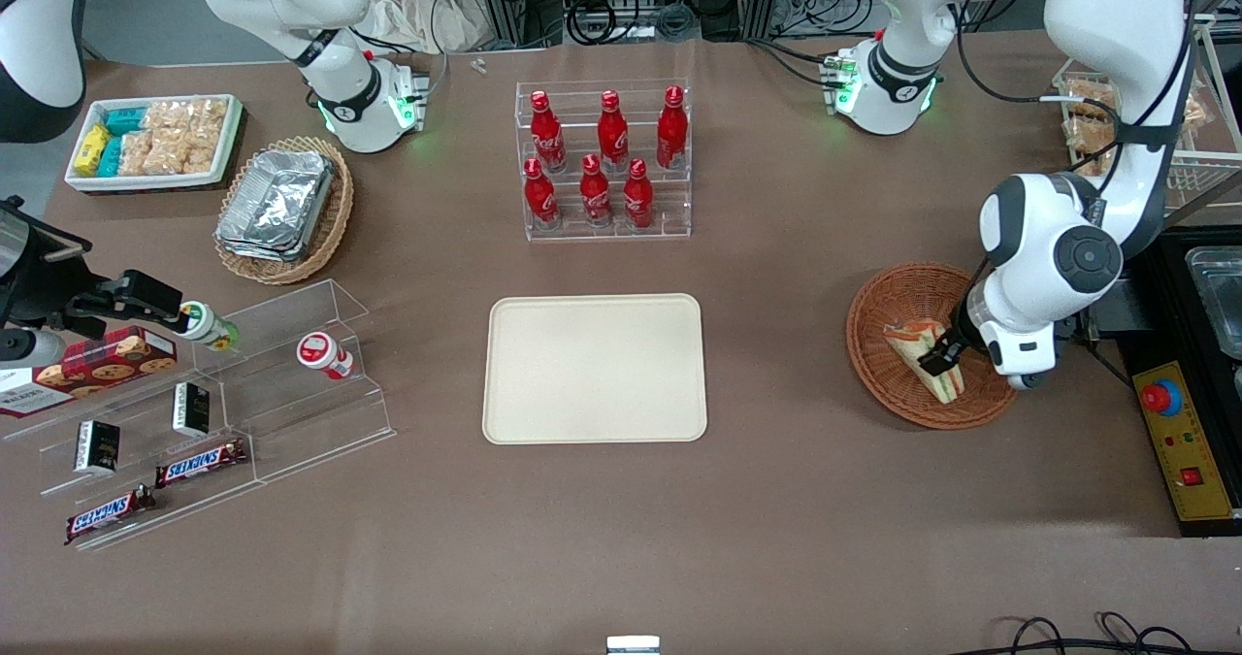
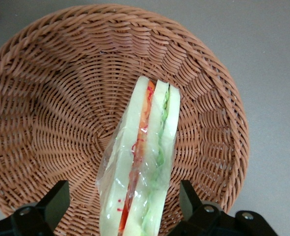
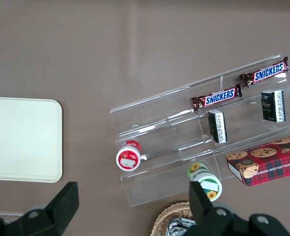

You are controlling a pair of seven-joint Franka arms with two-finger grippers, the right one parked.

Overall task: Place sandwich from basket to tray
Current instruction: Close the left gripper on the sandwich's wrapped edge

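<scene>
One sandwich (image 1: 925, 354) is present, a clear-wrapped triangular wedge lying in the round reddish-brown basket (image 1: 888, 306) toward the working arm's end of the table. The wrist view shows it resting on the woven floor of the basket (image 2: 61, 98), standing on edge with its cut face turned up toward the camera: pale bread outside, an orange-red layer and a green layer between the slices, wrap crinkled over the sandwich (image 2: 142, 172). The left arm's gripper (image 1: 939, 356) is above the basket, directly over the wedge. Its two fingers (image 2: 54, 201) stand spread apart, one above each side of the sandwich, with wicker visible in the gap between each pad and the wrap; neither pad is pressing on the wrap. The gripper (image 2: 123, 204) is above the wide end of the wedge. The cream-beige tray (image 1: 594, 368) lies flat near the middle of the table, well apart from the basket, and nothing rests on it. Noted farther from the front camera than the tray: a clear tiered rack holding six red bottles (image 1: 604, 160). Toward the parked arm's end lie a lighter wicker basket with foil trays (image 1: 277, 207), a white bin of snack packets (image 1: 155, 141), and a clear stepped display (image 1: 213, 412) carrying chocolate bars and small cups.
</scene>
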